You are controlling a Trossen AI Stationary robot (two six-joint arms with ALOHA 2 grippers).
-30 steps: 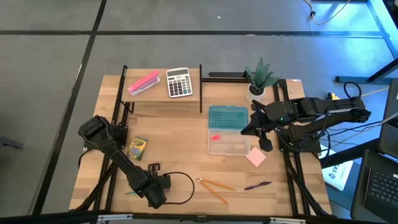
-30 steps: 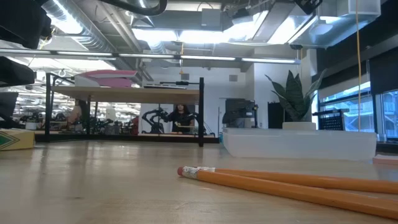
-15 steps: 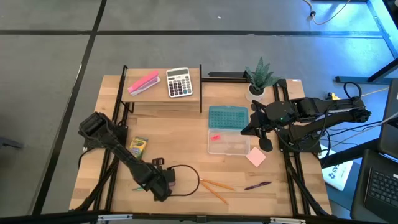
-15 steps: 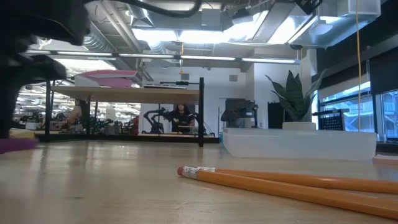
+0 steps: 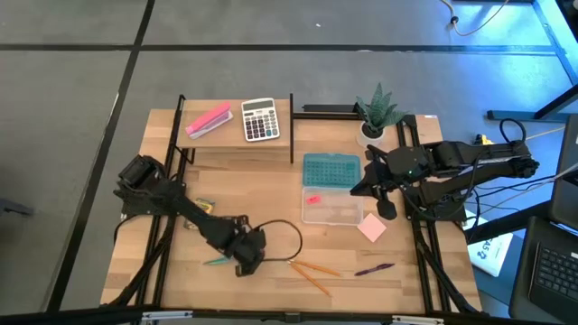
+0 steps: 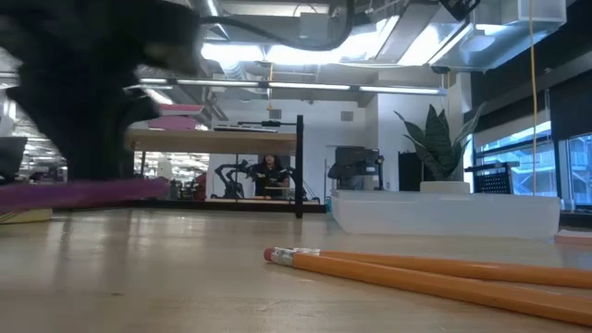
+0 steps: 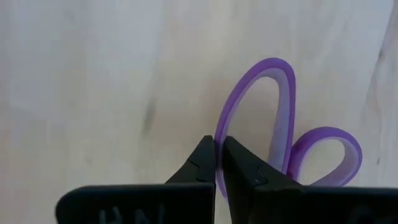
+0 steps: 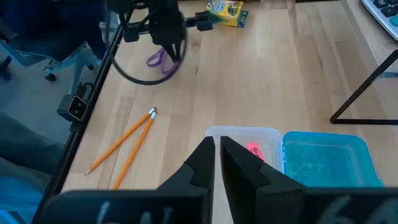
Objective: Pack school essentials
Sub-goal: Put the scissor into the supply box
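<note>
Carried rightward since a moment ago, the purple-handled scissors (image 7: 283, 127) now sit clenched in the left gripper (image 5: 248, 255) over the wooden table's (image 5: 271, 190) front, nearer the two orange pencils (image 5: 312, 272). Behind lies the yellow-green crayon box (image 8: 226, 12). Further right, the right gripper (image 5: 385, 209) hovers clenched and empty beside the clear plastic box (image 5: 331, 209).

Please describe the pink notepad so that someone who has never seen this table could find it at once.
Start at the potted plant at the table's back edge, on the right arm's side, then go toward the front, past the clear box with its teal lid. The square pink notepad lies flat on the wood just off that box's front corner. The other pink block is longer and sits up on the shelf.
</note>
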